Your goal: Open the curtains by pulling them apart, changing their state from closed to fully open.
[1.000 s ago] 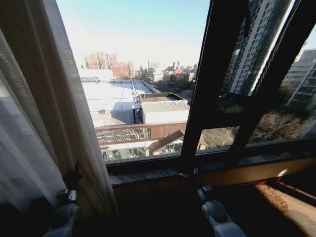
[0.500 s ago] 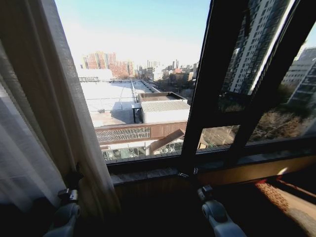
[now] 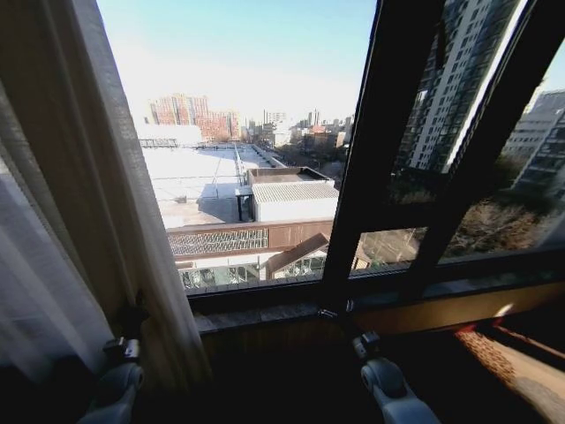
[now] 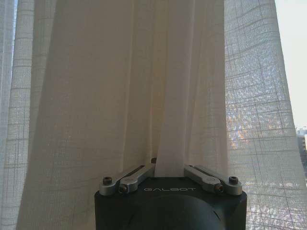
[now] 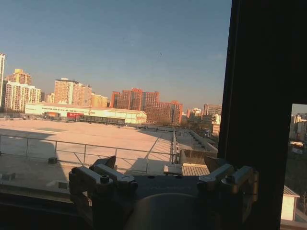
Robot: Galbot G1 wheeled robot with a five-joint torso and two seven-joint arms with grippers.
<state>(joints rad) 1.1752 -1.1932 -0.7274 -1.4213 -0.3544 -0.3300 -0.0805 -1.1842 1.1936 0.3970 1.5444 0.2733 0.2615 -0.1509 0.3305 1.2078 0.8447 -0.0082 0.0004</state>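
The curtains (image 3: 79, 221) are sheer cream pleated fabric bunched at the left of the head view, leaving the window pane bare to their right. Low down by the curtain's inner edge, my left gripper (image 3: 131, 320) is shut on a fold. The left wrist view shows that fold of the curtains (image 4: 120, 96) pinched between the fingers of the left gripper (image 4: 170, 167). My right gripper (image 3: 340, 320) hangs in front of the window sill beside the dark frame bar. In the right wrist view the right gripper (image 5: 160, 163) is open, with nothing between its fingers.
A thick dark window frame bar (image 3: 380, 150) runs up the middle right, with a second slanted bar farther right. The sill (image 3: 265, 314) crosses below the glass. A patterned rug (image 3: 521, 362) lies on the floor at the lower right.
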